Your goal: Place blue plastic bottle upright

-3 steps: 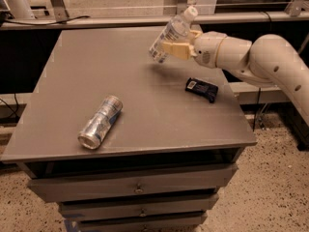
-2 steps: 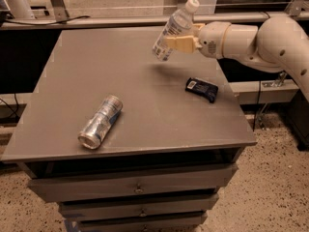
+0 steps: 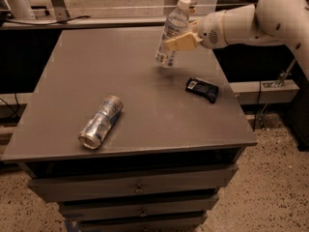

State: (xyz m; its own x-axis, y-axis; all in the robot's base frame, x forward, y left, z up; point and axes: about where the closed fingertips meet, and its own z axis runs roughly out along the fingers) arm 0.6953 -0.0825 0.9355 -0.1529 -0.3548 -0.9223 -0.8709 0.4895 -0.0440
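Observation:
The blue plastic bottle is clear, with a white cap at its top and a blue-printed label low on its body. It is held in the air above the far right part of the grey table, tilted only a little from upright, cap up. My gripper comes in from the right on a white arm and is shut on the bottle's middle with tan fingers.
A crushed silver-blue can lies on its side at the table's front left. A flat dark packet lies at the right, just below the gripper. Drawers sit under the tabletop. A rail and another table stand behind.
The arm has lifted and turned the bottle from a strong tilt to nearly upright, cap now higher. The can and packet have not moved.

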